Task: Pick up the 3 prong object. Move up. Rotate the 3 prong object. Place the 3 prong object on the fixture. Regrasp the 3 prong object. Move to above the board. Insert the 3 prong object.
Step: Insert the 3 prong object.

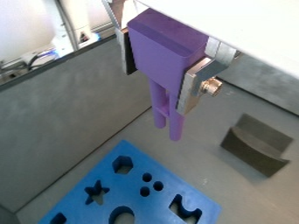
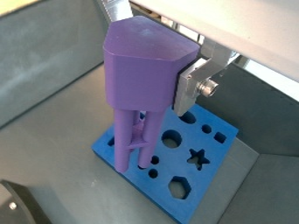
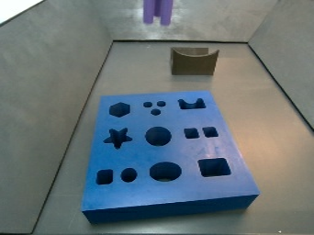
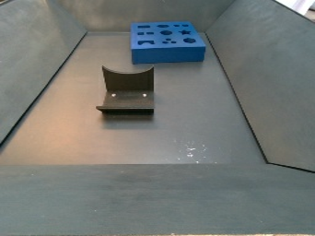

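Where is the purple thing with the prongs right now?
The 3 prong object is up in the air, held in the gripper, prongs pointing down above the board. The fixture sits apart on the floor.

Gripper (image 1: 166,63) aloft, fingers (image 1: 194,86) clamped.

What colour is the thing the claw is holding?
Light purple: the 3 prong object in the claw, clearest in a wrist view.
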Controlling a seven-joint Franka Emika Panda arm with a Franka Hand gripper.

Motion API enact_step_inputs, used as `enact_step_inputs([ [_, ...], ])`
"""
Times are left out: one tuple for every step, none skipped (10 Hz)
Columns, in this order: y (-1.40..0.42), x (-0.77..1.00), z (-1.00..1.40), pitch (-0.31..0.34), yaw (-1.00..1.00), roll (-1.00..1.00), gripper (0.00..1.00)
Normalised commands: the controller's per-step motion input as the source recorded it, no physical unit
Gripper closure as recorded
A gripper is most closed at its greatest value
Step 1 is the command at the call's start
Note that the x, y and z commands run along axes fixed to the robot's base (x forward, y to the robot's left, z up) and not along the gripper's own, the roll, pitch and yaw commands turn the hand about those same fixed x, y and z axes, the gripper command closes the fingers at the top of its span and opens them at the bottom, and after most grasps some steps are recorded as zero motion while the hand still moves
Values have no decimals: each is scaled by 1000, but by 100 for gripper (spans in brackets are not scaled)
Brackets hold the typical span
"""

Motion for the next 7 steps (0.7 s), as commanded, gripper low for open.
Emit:
enact_step_inputs([
  [-9, 3, -363, 71, 917, -153, 100],
  [0, 0, -83, 43, 774, -331, 100],
  [-40, 0, 0, 0, 617, -451, 100],
  [-189, 0, 197, -19, 386, -500, 100],
  [-186, -3, 183, -70, 274, -500, 100],
  [-91, 0, 129, -123, 146, -500, 100],
  [0, -6, 0, -161, 0, -500, 100],
])
